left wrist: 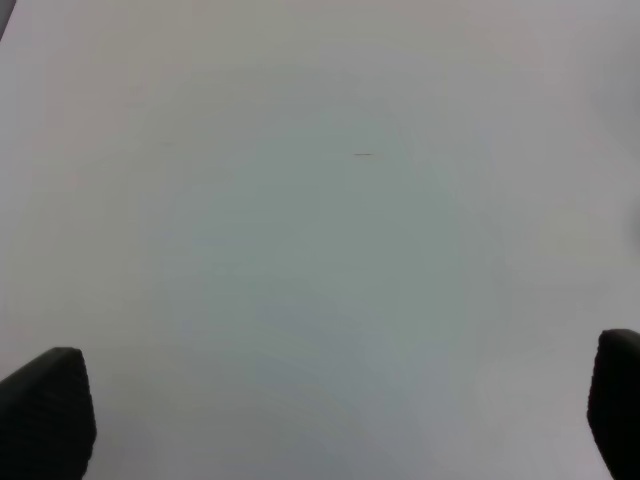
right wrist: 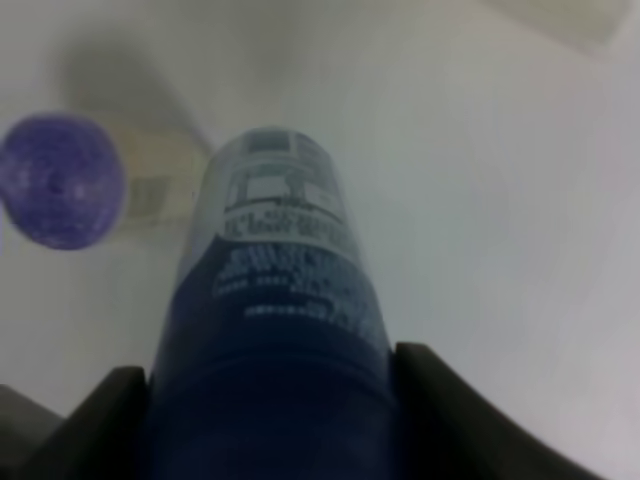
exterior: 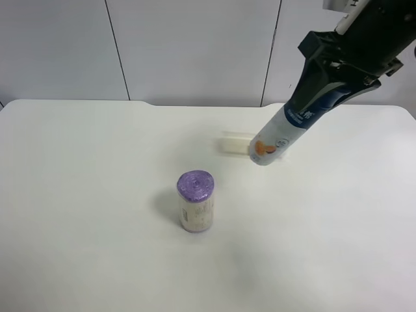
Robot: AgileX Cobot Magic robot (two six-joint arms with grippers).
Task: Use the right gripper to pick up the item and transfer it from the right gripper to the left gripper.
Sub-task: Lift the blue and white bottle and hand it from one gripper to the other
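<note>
Item: your item hangs tilted above the table, its base just over the end of the cream tube; the purple-topped can stands well apart.
Long axis: cap high in the claw, white base slanting down toward the table's middle.
Right gripper: clamped on the dark blue cap end.
Left gripper: spread wide, holding nothing, bare table below.
Bearing: its wrist view shows no bottle, so you can't tell which way the item lies.
Handover: the white lower body looks free to take.
</note>
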